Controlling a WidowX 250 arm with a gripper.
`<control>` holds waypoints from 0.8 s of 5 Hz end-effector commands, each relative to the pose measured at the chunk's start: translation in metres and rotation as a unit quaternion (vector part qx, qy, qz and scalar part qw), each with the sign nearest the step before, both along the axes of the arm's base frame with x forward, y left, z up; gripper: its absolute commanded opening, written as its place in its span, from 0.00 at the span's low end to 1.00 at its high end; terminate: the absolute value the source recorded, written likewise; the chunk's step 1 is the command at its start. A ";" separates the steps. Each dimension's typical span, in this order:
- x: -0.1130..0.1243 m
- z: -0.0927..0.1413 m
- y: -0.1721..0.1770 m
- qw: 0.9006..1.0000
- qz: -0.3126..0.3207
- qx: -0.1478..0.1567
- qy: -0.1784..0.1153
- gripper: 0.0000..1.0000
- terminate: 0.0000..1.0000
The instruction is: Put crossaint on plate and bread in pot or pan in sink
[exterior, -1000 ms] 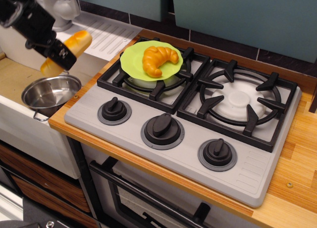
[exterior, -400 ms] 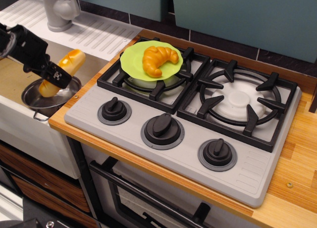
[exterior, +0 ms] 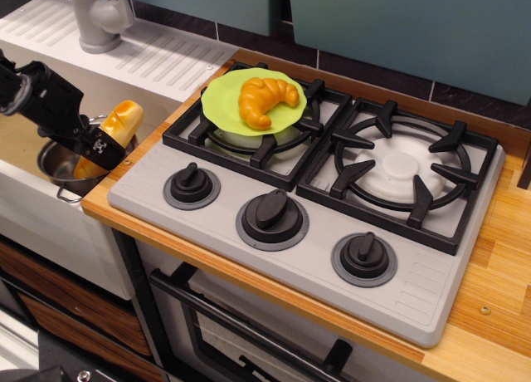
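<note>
Bread point(exterior: 114, 129) loose between the jaws, tilted, lower end already down inside the pot point(exterior: 62, 164) directly beneath them in the sink point(exterior: 37, 201). Crossaint point(exterior: 264, 99) well off to the jaws' far side, lying on the plate point(exterior: 217, 108) over a stove point(exterior: 315, 191) burner, so likely second step nearly done. Next: part the jaws to drop the loaf, then lift straight up, clear of the pot rim.

One crossaint point(exterior: 265, 100) and one plate point(exterior: 217, 100). One bread point(exterior: 116, 126), one pot point(exterior: 58, 164), one sink point(exterior: 25, 133), one tap point(exterior: 98, 15). Two burners point(exterior: 401, 169) and three knobs point(exterior: 272, 213). One gripper point(exterior: 98, 146).
</note>
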State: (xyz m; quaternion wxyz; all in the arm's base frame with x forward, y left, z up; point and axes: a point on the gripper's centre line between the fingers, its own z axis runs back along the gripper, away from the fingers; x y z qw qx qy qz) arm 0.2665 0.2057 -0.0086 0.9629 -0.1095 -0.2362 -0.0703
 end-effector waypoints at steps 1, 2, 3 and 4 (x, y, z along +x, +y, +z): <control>0.007 0.058 -0.009 0.999 0.005 0.053 -0.004 1.00 0.00; 0.008 0.078 -0.011 0.998 0.006 0.066 0.011 1.00 0.00; 0.007 0.111 -0.015 0.995 0.015 0.090 0.038 1.00 0.00; 0.005 0.146 -0.022 0.991 0.027 0.116 0.063 1.00 0.00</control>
